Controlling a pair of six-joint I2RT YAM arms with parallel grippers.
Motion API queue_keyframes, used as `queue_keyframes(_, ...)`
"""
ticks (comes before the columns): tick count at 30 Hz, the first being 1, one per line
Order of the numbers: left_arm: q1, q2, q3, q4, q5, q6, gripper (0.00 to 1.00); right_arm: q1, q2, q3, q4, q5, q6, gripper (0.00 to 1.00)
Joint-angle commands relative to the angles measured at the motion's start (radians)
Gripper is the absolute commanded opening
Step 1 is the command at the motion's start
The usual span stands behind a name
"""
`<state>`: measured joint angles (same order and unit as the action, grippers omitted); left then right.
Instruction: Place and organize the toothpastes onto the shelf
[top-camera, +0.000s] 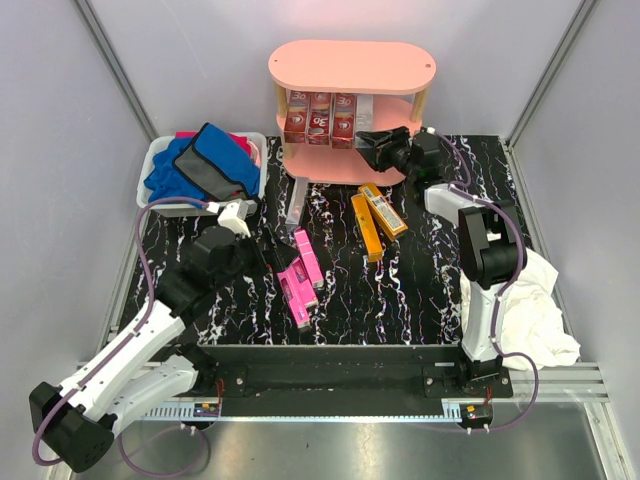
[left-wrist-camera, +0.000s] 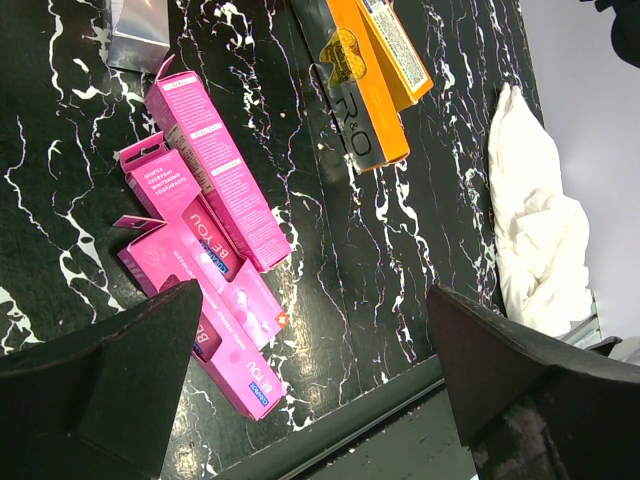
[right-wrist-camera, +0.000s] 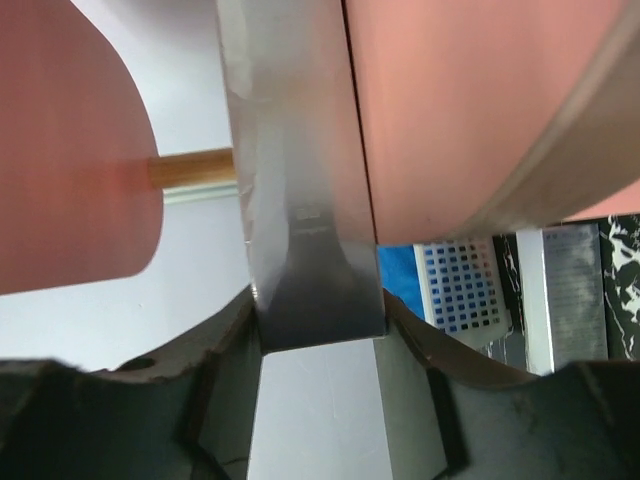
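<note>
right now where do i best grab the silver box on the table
The silver box: grip mid-length from above, closing across its narrow width. It lies flat and apart from the pink boxes, so both long sides look free and it should stay level.
</note>
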<state>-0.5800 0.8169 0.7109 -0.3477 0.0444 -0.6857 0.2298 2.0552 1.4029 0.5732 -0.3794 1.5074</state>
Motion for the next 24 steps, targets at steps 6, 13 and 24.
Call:
queue_keyframes(6, -0.003, -0.027, -0.004, 0.024, -0.003, 0.006, 0.99, 0.048, 0.014, 0.002, 0.054, -0.042, 0.008, 0.67)
queue_keyframes(13, -0.003, -0.039, -0.011, 0.018, -0.011, 0.003, 0.99, 0.033, -0.035, -0.051, 0.094, -0.018, 0.01, 0.71)
queue_keyframes(24, -0.004, -0.03, -0.016, 0.021, -0.021, 0.012, 0.99, 0.02, -0.168, -0.143, 0.042, -0.046, -0.085, 0.96)
